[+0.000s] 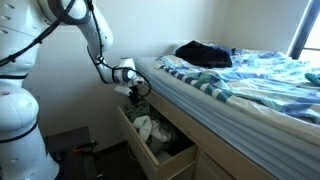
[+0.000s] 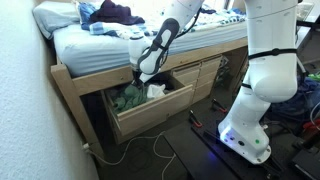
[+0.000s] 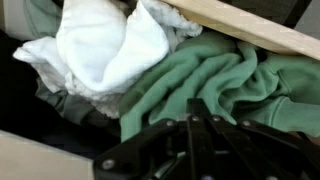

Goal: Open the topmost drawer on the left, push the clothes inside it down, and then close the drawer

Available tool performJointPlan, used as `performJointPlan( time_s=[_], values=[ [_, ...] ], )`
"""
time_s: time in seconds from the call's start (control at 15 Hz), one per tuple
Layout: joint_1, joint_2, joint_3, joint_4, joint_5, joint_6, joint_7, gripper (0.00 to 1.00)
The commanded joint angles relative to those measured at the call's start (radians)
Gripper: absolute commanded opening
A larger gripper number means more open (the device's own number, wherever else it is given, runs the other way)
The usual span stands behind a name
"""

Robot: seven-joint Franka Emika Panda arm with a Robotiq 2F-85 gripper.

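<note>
Some clothes [image 3: 200, 75] lie hidden behind the clenched gripper [image 3: 190, 122] in the topmost drawer [image 2: 150, 112].

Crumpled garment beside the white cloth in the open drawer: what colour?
Sage-green soft garment; clearest in wrist view.

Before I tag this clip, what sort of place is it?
Most likely a home bedroom: striped bedding on a mattress, and beneath it a wooden drawer pulled open with clothes heaped inside.
</note>
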Motion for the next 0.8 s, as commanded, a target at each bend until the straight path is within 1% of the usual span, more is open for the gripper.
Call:
performJointPlan(
  time_s=[0.0,0.13,0.27,0.33,0.47,0.6,0.73],
  values=[
    [0.023,-0.108,0.012,0.006,-0.083,-0.143,0.016,0.0],
    [0.008,-0.146,0.042,0.015,-0.116,-0.202,0.013,0.0],
    [-0.016,-0.163,0.08,0.024,-0.121,-0.231,-0.002,0.0],
    [-0.031,-0.168,0.101,0.025,-0.11,-0.228,-0.018,0.0],
    [-0.053,-0.161,0.129,0.029,-0.107,-0.187,-0.032,0.0],
    [-0.062,-0.138,0.136,0.037,-0.139,-0.146,-0.025,0.0],
    [-0.06,-0.103,0.117,0.047,-0.193,-0.058,0.026,0.0]
  ],
)
